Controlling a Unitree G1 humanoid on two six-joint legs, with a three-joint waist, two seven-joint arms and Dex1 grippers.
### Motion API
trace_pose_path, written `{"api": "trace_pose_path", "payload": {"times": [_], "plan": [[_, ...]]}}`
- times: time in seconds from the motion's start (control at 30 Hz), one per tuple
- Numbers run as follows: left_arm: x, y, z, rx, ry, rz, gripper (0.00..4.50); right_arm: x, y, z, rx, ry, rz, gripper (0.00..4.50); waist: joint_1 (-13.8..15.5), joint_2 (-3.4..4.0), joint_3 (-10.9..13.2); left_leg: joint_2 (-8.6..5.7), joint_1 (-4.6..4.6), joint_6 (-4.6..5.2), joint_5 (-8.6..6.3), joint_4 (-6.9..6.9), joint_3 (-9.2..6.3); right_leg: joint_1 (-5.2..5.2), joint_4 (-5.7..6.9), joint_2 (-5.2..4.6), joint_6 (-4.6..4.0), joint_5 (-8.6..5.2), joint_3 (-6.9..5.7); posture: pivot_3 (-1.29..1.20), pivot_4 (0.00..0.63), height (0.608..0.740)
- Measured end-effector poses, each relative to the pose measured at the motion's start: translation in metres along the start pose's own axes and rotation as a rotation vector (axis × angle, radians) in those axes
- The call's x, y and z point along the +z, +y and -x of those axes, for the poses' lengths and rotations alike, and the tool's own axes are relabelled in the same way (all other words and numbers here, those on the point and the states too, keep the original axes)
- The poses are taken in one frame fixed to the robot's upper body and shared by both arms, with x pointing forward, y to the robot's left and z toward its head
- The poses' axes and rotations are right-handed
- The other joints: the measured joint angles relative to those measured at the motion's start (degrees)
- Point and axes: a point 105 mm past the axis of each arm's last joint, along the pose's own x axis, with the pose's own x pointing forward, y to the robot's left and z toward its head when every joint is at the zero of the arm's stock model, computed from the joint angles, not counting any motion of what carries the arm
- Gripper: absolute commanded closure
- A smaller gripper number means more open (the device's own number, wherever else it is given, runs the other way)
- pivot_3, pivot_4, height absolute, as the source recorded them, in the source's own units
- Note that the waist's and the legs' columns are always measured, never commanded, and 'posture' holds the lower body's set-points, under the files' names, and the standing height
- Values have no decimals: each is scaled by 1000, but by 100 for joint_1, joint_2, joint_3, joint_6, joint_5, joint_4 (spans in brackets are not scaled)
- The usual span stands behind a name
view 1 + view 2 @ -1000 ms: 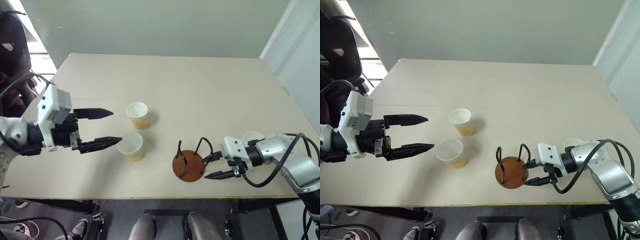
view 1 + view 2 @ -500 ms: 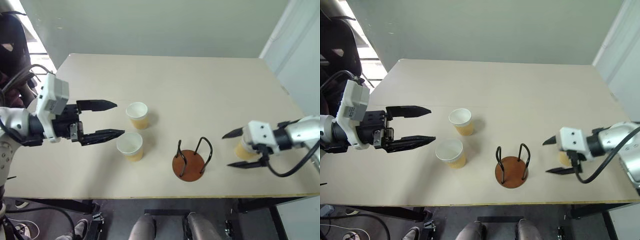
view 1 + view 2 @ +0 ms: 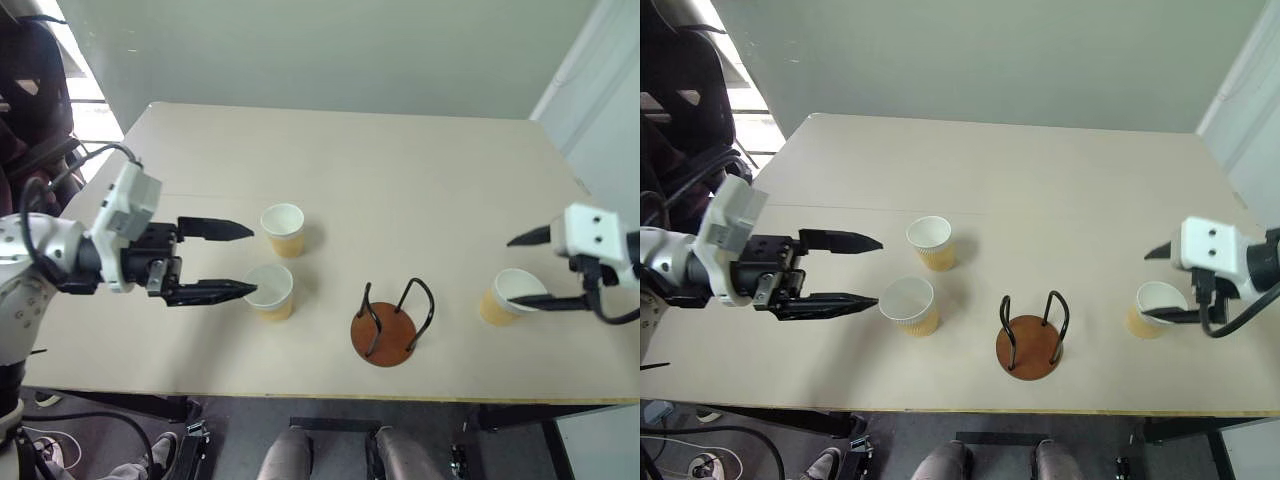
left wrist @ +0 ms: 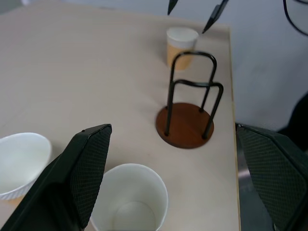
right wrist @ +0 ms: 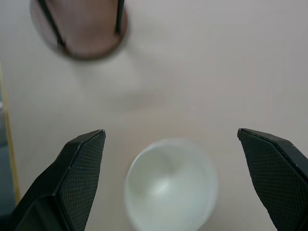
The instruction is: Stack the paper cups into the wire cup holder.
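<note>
Left gripper (image 3: 235, 261) at frame left, fingers spread wide, empty — tips beside two upright paper cups (image 3: 271, 291) (image 3: 283, 229). Right gripper (image 3: 530, 271) at right edge, spread wide, empty, over third cup (image 3: 508, 295). Wire cup holder (image 3: 386, 335) lower centre — no cups inside.

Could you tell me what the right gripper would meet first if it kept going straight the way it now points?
Most likely the paper cup standing between its open fingers: the right gripper points down at it from above, though depth is hard to judge.
</note>
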Motion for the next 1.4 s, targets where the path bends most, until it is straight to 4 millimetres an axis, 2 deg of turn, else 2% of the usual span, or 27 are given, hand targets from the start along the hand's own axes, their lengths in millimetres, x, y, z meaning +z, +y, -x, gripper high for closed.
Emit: {"api": "trace_pose_path", "payload": {"times": [0.2,0.5,0.77,1.1,1.17,1.4], "plan": [[4,-1,-1,-20,2,-26,0,-15,3,-2,-5,54,-17,23,-50,0,0,3,3,2,-1,-1,5,0,0,1,12,7,1,0,150,740],[2,-1,0,-11,2,-19,0,-11,3,-3,-2,45,7,23,-60,0,0,3,3,2,-1,0,4,0,-1,2,14,8,0,0,150,740],[1,-1,3,12,0,-11,0,-11,9,-12,40,32,13,23,-56,0,0,3,3,2,-1,0,5,1,-1,3,15,8,0,0,150,740],[-2,-1,4,28,3,0,0,-29,15,-26,86,65,-11,23,-60,0,0,6,4,2,-1,1,5,1,0,3,17,9,0,0,150,740],[-3,0,4,33,4,2,0,-34,16,-31,94,78,-16,560,-62,0,0,6,4,3,-1,1,5,1,0,3,18,10,0,0,150,740],[-3,0,4,44,9,1,0,-38,12,-32,79,93,-3,3124,-61,0,1,7,4,3,-1,2,5,1,1,3,22,12,-1,0,150,740]]}}
